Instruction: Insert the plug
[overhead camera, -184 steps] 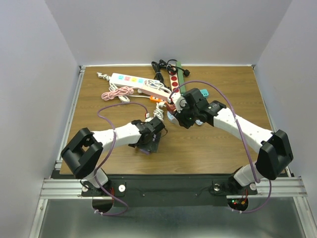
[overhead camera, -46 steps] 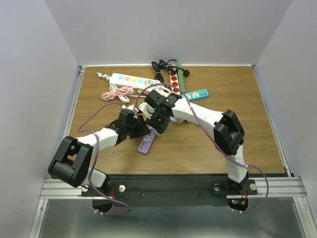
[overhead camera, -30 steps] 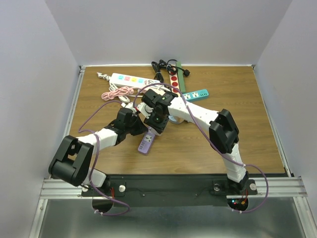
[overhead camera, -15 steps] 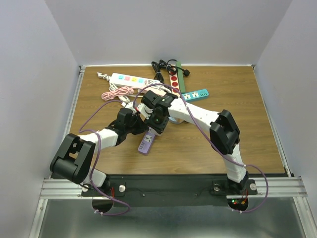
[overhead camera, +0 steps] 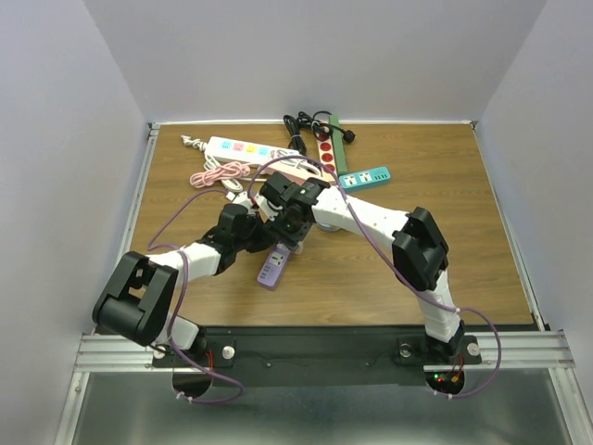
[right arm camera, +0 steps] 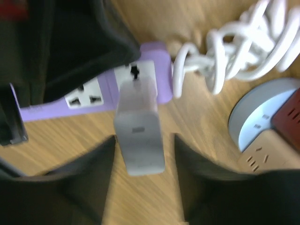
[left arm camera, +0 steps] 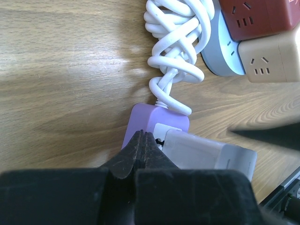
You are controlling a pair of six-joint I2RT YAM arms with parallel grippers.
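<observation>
The left arm (overhead camera: 199, 252) reaches low over the surface (overhead camera: 417, 260). The left jaws are clenched tip to tip at the edge of the purple power strip (left arm camera: 140, 119). The right arm (overhead camera: 361, 215) folds back leftward. The right jaws are released, spread either side of the white plug (right arm camera: 138, 126), which sits on the strip's socket nearest its cord (right arm camera: 234, 51).

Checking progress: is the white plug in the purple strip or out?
Appears in: the white plug meets the purple power strip at its end socket, prongs hidden. Full seating: cannot tell.

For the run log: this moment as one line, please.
stage: plug insertion | white plug: at purple strip socket | left gripper: shut, tips over strip | right gripper: open, straddling plug
</observation>
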